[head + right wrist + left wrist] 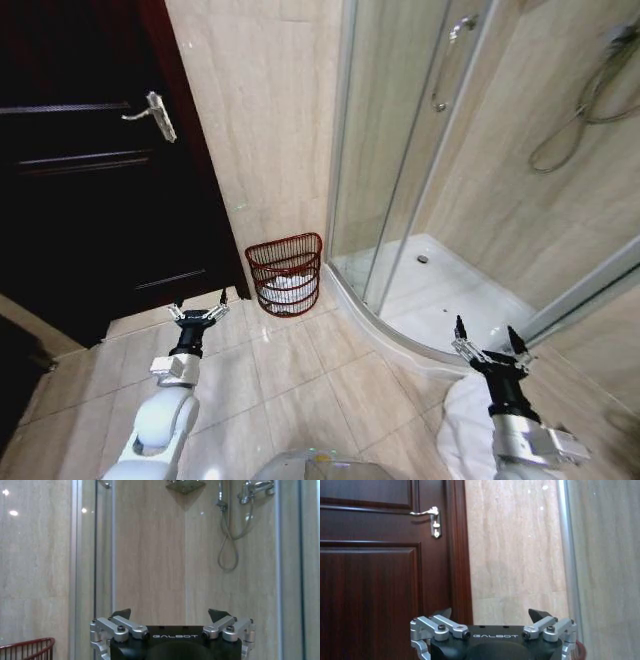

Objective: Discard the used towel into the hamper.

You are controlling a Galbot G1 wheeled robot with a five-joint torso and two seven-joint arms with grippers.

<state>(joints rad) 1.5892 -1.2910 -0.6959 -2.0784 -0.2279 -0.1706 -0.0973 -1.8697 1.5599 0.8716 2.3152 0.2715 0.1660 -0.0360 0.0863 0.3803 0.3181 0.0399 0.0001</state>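
Red-brown hamper (286,272) (one), towel (285,288) inside.

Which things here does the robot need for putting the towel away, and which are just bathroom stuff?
Needed:
- hamper, on the floor by the wall, something white already inside
- left gripper, open, empty
- right gripper, open, empty
- white cloth heap under the right arm, maybe the towel

Just there:
- dark door
- glass shower enclosure
- shower hose
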